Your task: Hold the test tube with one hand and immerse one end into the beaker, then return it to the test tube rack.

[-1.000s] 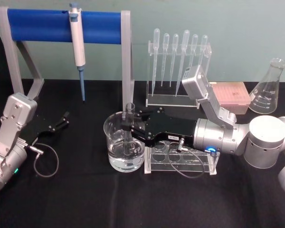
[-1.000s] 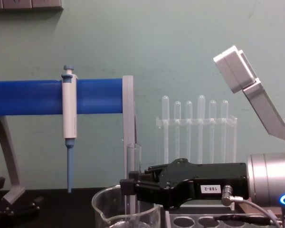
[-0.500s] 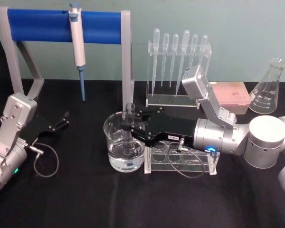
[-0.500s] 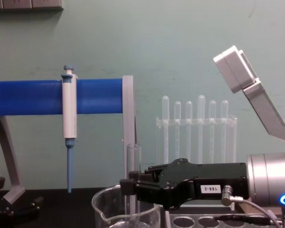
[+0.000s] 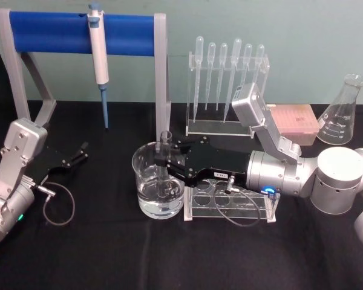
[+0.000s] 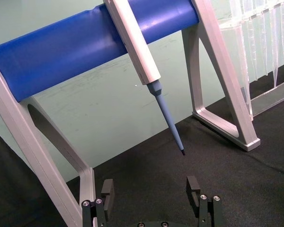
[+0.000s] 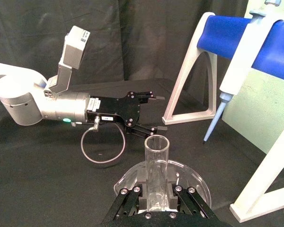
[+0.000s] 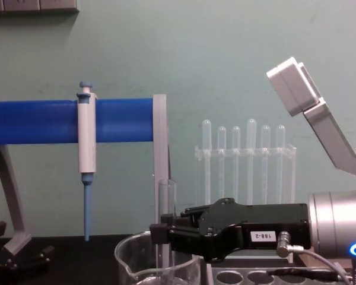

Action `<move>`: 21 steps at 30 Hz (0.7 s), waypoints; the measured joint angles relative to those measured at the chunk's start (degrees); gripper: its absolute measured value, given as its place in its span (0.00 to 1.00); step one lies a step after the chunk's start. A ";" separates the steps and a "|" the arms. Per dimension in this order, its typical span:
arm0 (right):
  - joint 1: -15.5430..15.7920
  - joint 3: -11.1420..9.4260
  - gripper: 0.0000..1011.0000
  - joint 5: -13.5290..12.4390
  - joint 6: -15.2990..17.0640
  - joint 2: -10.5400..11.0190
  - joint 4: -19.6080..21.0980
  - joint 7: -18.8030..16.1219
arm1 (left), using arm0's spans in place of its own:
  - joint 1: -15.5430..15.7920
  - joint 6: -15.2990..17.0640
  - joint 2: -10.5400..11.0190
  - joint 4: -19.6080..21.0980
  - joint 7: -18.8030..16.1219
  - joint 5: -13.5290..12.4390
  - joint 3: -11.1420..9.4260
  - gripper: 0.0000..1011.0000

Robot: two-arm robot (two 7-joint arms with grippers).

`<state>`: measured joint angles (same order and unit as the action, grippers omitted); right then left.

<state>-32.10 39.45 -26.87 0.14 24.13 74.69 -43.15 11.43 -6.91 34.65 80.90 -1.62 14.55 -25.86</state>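
Note:
The clear test tube [image 5: 164, 158] stands upright inside the wide glass beaker [image 5: 146, 181], its lower end down in the liquid. My right gripper [image 5: 163, 159] is shut on the tube's upper part, reaching in from the right over the beaker's rim. In the chest view the tube [image 8: 167, 202] rises above the right gripper [image 8: 162, 233] and the beaker [image 8: 136, 264]. The right wrist view has the tube [image 7: 156, 165] held between the fingers [image 7: 128, 201], beaker [image 7: 191, 177] beneath. My left gripper [image 5: 80, 152] rests open at the left on the black table, also seen as left gripper [image 6: 151, 191].
A clear tube rack [image 5: 230, 205] lies right beside the beaker under my right arm. A blue-barred stand [image 5: 78, 33] with a white-and-blue pipettor [image 5: 98, 60] is behind. A pipette rack [image 5: 227, 84], a pink box [image 5: 293, 121] and a conical flask [image 5: 342, 112] stand at the back right.

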 joint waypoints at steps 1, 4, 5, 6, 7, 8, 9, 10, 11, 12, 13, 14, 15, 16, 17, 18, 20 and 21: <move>0.00 0.00 0.23 0.00 0.00 0.00 0.00 0.00 | 0.00 0.00 0.00 0.00 0.00 0.00 0.00 0.99; 0.00 0.00 0.23 0.00 0.00 0.00 0.00 0.00 | 0.00 0.00 0.00 0.00 0.00 0.00 0.00 0.99; 0.00 0.00 0.23 0.00 0.00 0.00 0.00 0.00 | 0.00 0.00 0.00 0.00 0.00 0.00 0.00 0.99; 0.00 0.00 0.23 0.00 0.00 0.00 0.00 0.00 | 0.00 0.00 0.00 0.00 0.00 0.00 0.00 0.99; 0.00 0.00 0.23 0.00 0.00 0.00 0.00 0.00 | 0.00 0.00 0.00 0.00 0.00 0.00 0.00 0.99; 0.00 0.00 0.23 0.00 0.00 0.00 0.00 0.00 | 0.00 0.00 0.00 0.00 0.00 0.00 0.00 0.99; 0.00 0.00 0.23 0.00 0.00 0.00 0.00 0.00 | 0.00 0.00 0.00 0.00 0.00 0.00 0.00 0.99; 0.00 0.00 0.23 0.00 0.00 0.00 0.00 0.00 | 0.00 0.00 0.00 0.00 0.00 0.00 0.00 0.99; 0.00 0.00 0.23 0.00 0.00 0.00 0.00 0.00 | 0.00 0.00 0.00 0.00 0.00 0.00 0.00 0.99; 0.00 0.00 0.23 0.00 0.00 0.00 0.00 0.00 | 0.00 0.00 0.00 0.00 0.00 0.00 0.00 0.99; 0.00 0.00 0.23 0.00 0.00 0.00 0.00 0.00 | 0.00 0.00 0.00 0.00 0.00 0.00 0.00 0.99; 0.00 0.00 0.23 0.00 0.00 0.00 0.00 0.00 | 0.00 0.00 0.00 0.00 0.00 0.00 0.00 0.99; 0.00 0.00 0.23 0.00 0.00 0.00 0.00 0.00 | 0.00 0.00 0.00 0.00 0.00 0.00 0.00 0.99; 0.00 0.00 0.23 0.00 0.00 0.00 0.00 0.00 | 0.00 0.00 0.00 0.00 0.00 0.00 0.00 0.99; 0.00 0.00 0.23 0.00 0.00 0.00 0.00 0.00 | 0.00 0.00 0.00 0.00 0.00 0.00 0.00 0.99; 0.00 0.00 0.23 0.00 0.00 0.00 0.00 0.00 | 0.00 0.00 0.00 0.00 0.00 0.00 0.00 0.99; 0.00 0.00 0.23 0.00 0.00 0.00 0.00 0.00 | 0.00 0.00 0.00 0.00 0.00 0.00 0.00 0.99; 0.00 0.00 0.23 0.00 0.00 0.00 0.00 0.00 | 0.00 0.00 0.00 0.00 0.00 0.00 0.00 0.99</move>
<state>-32.10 39.45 -26.87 0.14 24.13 74.70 -43.15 11.43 -6.91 34.65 80.90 -1.62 14.55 -25.86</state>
